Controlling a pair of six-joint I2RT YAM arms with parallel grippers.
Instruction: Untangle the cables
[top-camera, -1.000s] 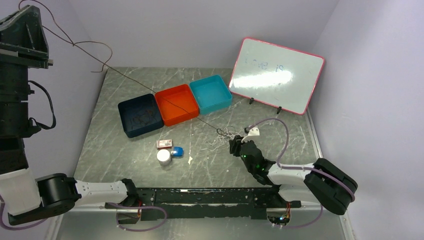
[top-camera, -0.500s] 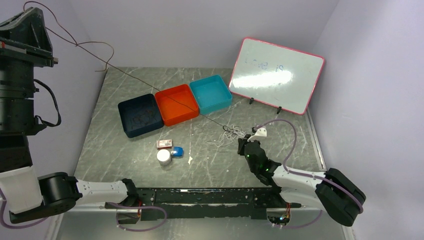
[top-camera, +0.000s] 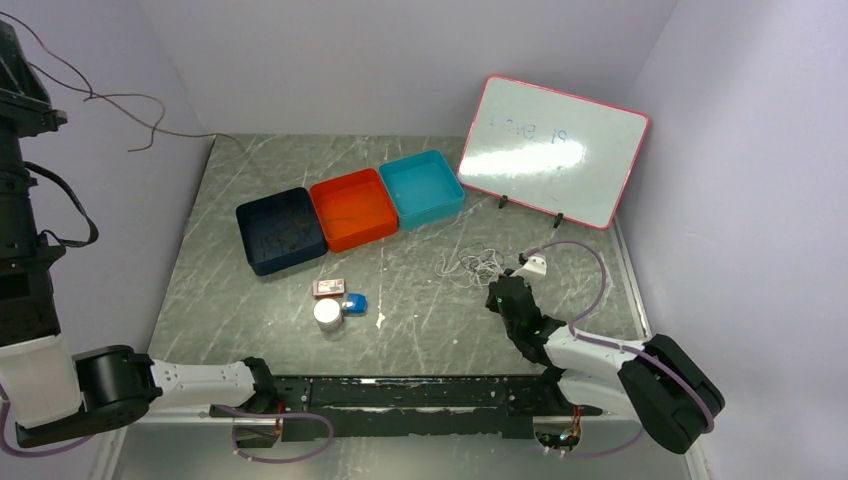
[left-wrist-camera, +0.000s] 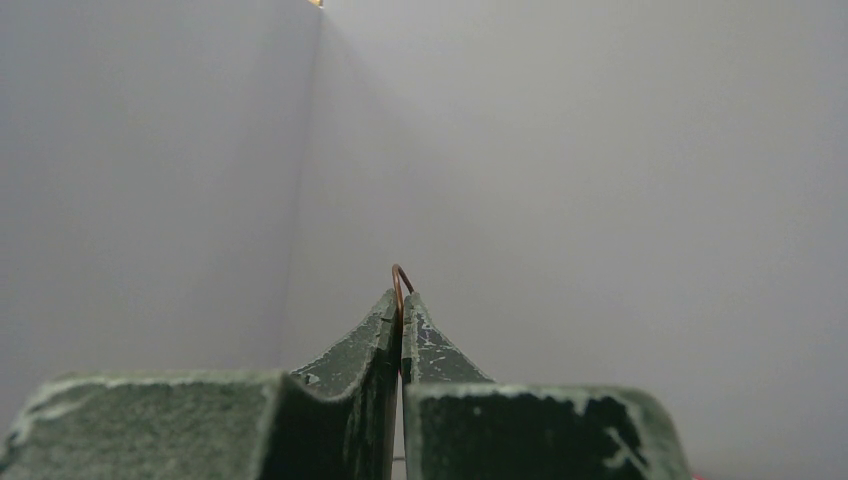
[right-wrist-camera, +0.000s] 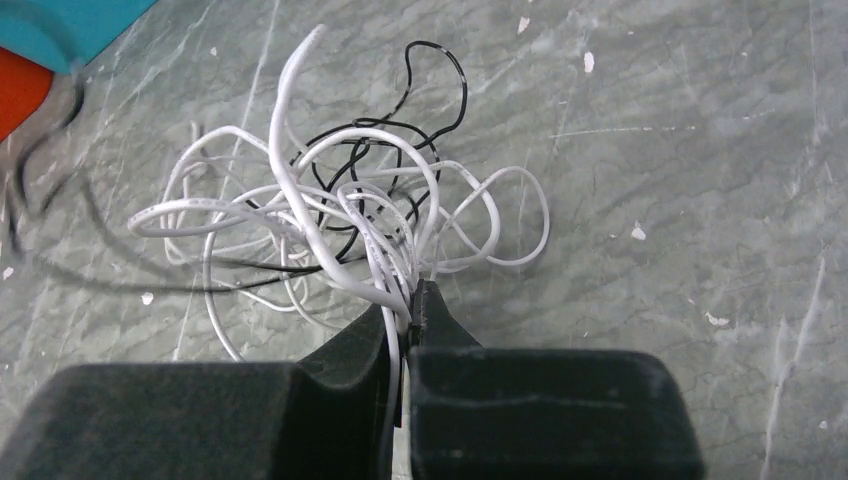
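Presently catalogued, by arm.

Left gripper (left-wrist-camera: 402, 308): held high at the left of the cell, well apart from the table (top-camera: 420, 335). Jaws pressed together on a thin brown cable (left-wrist-camera: 398, 280), which loops just above the tips. In the overhead view this cable hangs in loose waves toward the table's far-left corner. No strand can be seen joining it to the other cables.

Right gripper (right-wrist-camera: 410, 302): low over the table, jaws closed on a few white strands at the near edge of the tangle (right-wrist-camera: 330, 215).

Tangle: white and black cables in loose overlapping loops, lying on the table right of centre, between the right gripper and the teal bin (top-camera: 420, 190), near the foot of the whiteboard (top-camera: 553, 150).

Governing relation: the tangle lies directly ahead of the right gripper and touches it, spreading away toward the bins. It is a roundish clump with no clear long axis; one white end sticks out on its far side. The right arm is much the nearer.

Judgement: a pull by the right gripper alone would likely drag the whole clump, so a second hold on the far side seems needed.
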